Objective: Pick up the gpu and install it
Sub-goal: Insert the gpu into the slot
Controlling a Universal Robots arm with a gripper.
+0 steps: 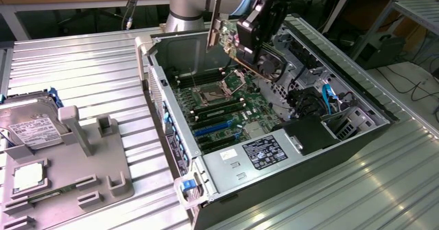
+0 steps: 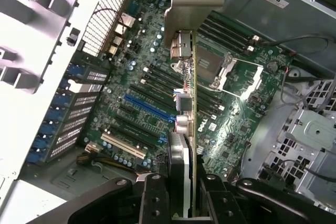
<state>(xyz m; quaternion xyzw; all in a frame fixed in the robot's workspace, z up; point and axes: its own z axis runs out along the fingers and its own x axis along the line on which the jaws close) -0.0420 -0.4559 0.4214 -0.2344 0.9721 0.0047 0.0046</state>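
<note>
The gpu (image 1: 237,47) is a thin dark card with a silver bracket (image 1: 214,21) at one end and a round fan (image 1: 272,65) on one face. It hangs tilted above the open computer case (image 1: 171,137), over the motherboard's (image 1: 223,109) back part. My gripper (image 1: 255,32) is shut on the card's upper edge. In the wrist view the gpu (image 2: 190,124) is edge-on between my gripper's (image 2: 184,200) fingers (image 2: 152,198), with its bracket (image 2: 194,3) farthest from me. It hovers over the motherboard, not touching it.
The CPU socket (image 2: 231,72) and memory slots lie under the card. A drive cage and cables (image 1: 329,101) fill the case's far side in the exterior view's right. A grey fixture (image 1: 75,178) on the exterior view's left holds a hard drive (image 1: 28,122) and a small square chip (image 1: 28,176).
</note>
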